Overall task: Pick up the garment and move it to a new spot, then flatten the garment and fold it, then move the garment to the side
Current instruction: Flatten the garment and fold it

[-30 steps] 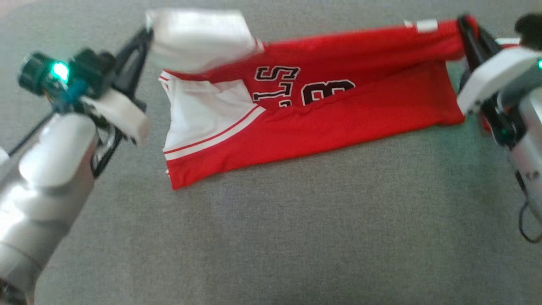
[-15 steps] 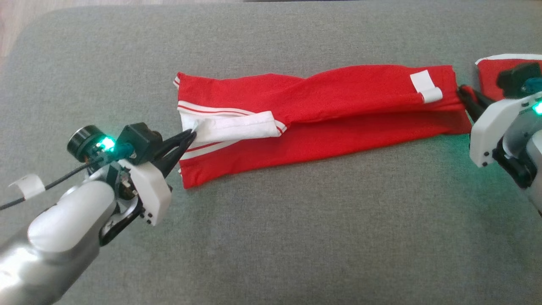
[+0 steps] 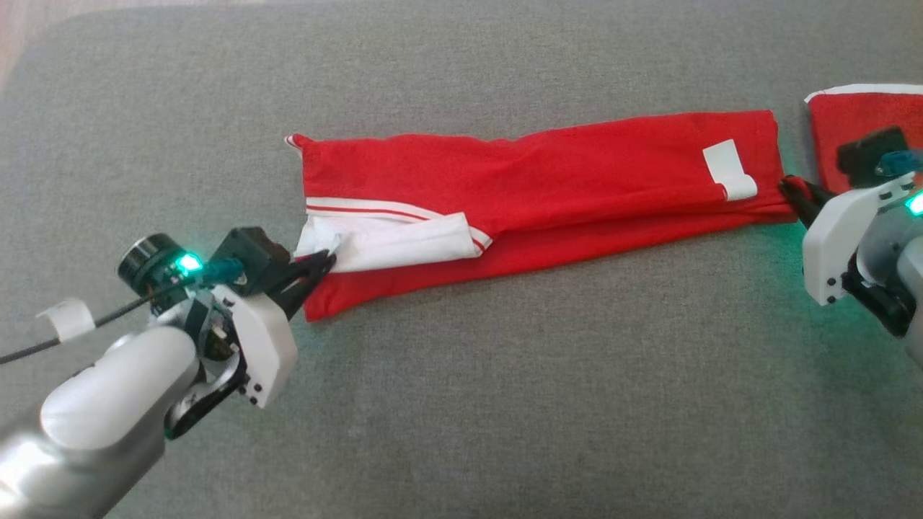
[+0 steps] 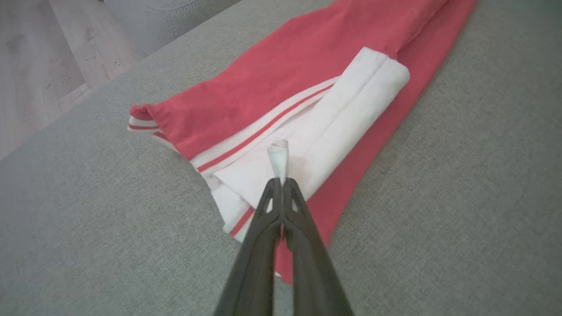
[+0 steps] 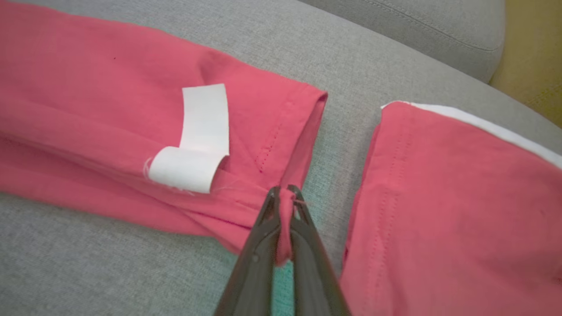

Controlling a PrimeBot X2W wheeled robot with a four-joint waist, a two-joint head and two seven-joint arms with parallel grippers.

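1 lengthwise fold of the garment [image 3: 562, 166] looks done; left gripper [image 3: 323, 261] and right gripper [image 3: 789, 186] pinch its ends; shifting aside remains.

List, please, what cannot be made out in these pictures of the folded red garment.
- Inner layers of the red garment: head view, covered by its own top fold.
- Second red cloth: head view, cut off by the right edge, partly behind the right gripper.
- White label: right wrist view, curled over; its inner face hidden.
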